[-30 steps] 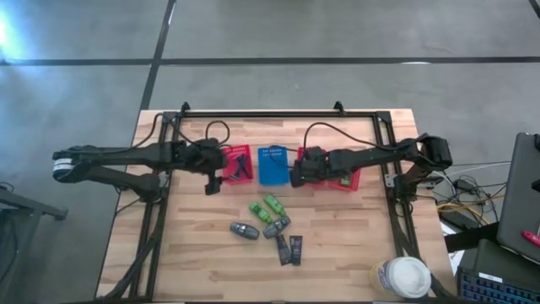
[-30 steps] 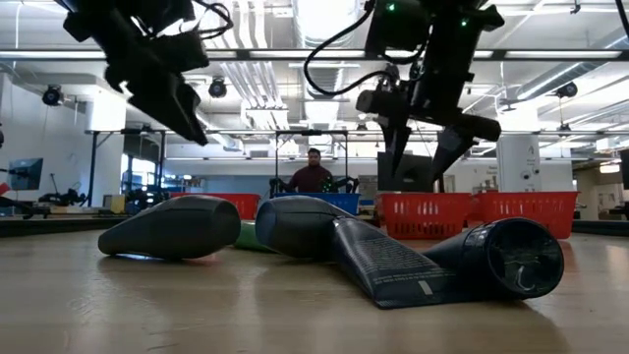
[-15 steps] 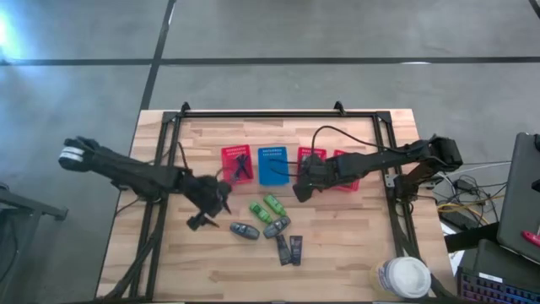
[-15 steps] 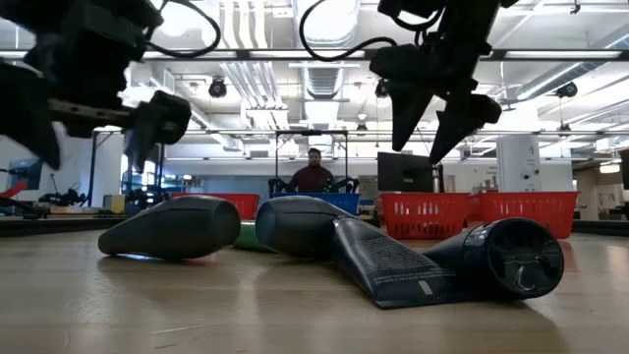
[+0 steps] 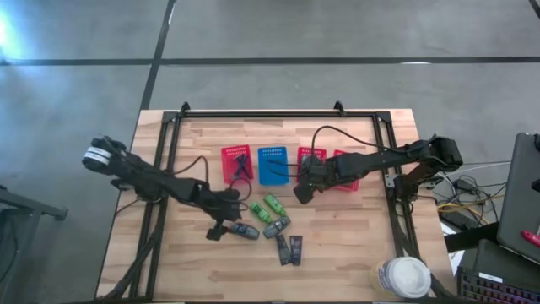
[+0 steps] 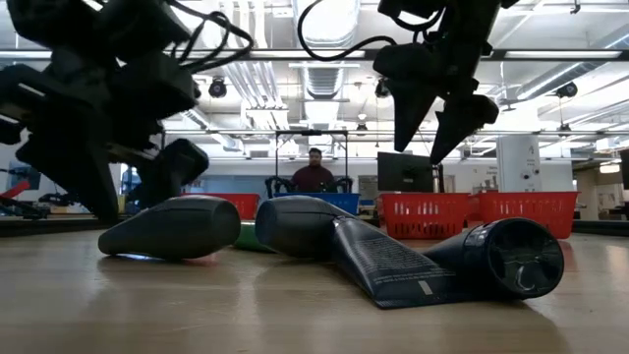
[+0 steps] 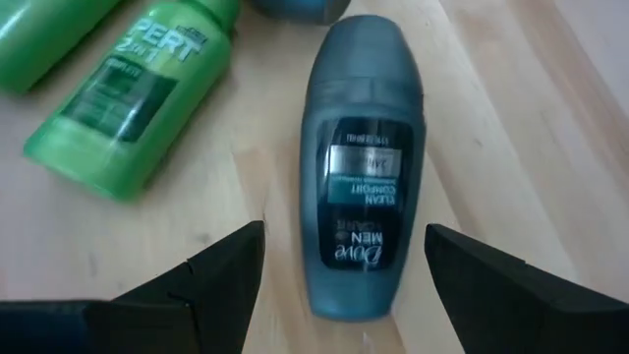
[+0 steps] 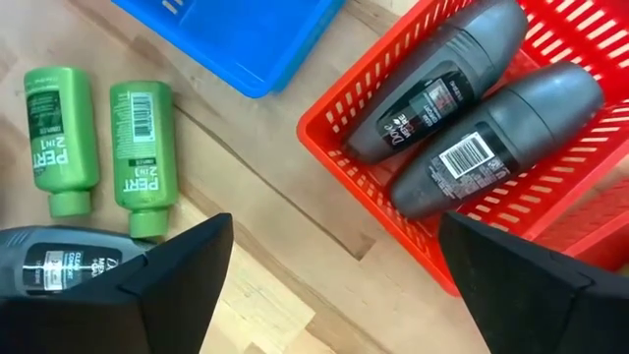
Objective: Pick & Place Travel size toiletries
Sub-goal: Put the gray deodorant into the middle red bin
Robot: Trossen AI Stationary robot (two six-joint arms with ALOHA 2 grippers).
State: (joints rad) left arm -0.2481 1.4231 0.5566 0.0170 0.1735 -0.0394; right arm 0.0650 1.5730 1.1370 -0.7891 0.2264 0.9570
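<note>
Now, working from the left: your left end effector (image 5: 218, 230) sits low over the tabletop (image 5: 337, 262), fingers spread wide and empty, with the grey Dove roll-on (image 7: 362, 162) lying on its side between them but untouched. In the high view that roll-on (image 5: 245, 230) is just at 3 o'clock from the end effector. A green tube (image 7: 133, 108) lies close alongside it, with a second one (image 5: 273, 203) just beyond, and more toiletries sit at 4 o'clock: another grey tube (image 5: 277, 226) and two dark flat packets (image 5: 289, 249).

The risk here is the crowding. If you close off-centre, a finger could catch the neighbouring green tube, or the rounded roll-on could squirt out sideways and roll.

Further right stand the left red basket (image 5: 237, 164), the blue basket (image 5: 272, 165) and the red basket (image 8: 550, 211) already holding two grey roll-ons (image 8: 432, 84). Your right end effector (image 5: 300, 191) hangs at that basket's 8 o'clock corner, fingers wide apart and carrying nothing. Mind that the two arms reach toward the same pile; converging on it could bring them together.
</note>
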